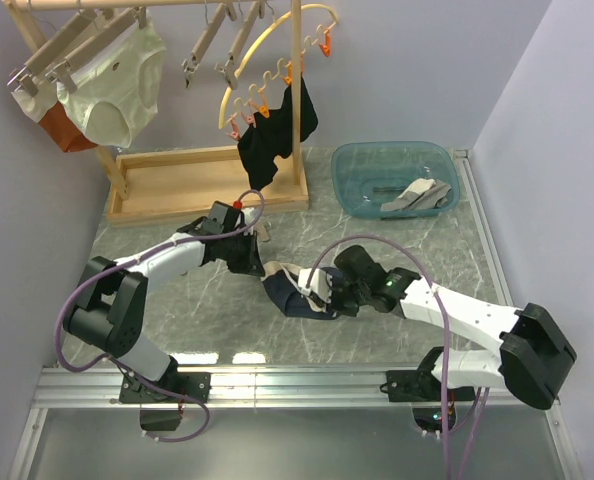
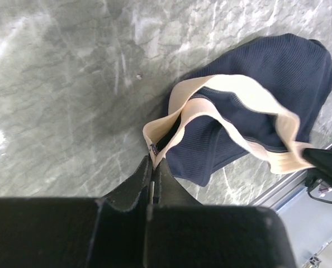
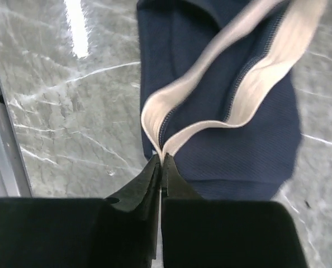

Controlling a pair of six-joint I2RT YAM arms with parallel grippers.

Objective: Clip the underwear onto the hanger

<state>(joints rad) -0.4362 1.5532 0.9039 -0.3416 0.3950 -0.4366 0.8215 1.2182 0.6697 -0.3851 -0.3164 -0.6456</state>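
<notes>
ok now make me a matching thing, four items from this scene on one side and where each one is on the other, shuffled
1 navy briefs
2 cream-white briefs
3 black garment
4 blue basin

A on orange pegs
B back right of the table
C clipped to a wooden hanger
D pinched by left gripper and right gripper

Pairs: 1-D, 2-C, 3-A, 4-B

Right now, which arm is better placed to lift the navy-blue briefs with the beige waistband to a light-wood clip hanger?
Left, probably. Both the left gripper and right gripper pinch the navy-blue briefs, but the free light-wood hangers hang nearer the left.
</notes>
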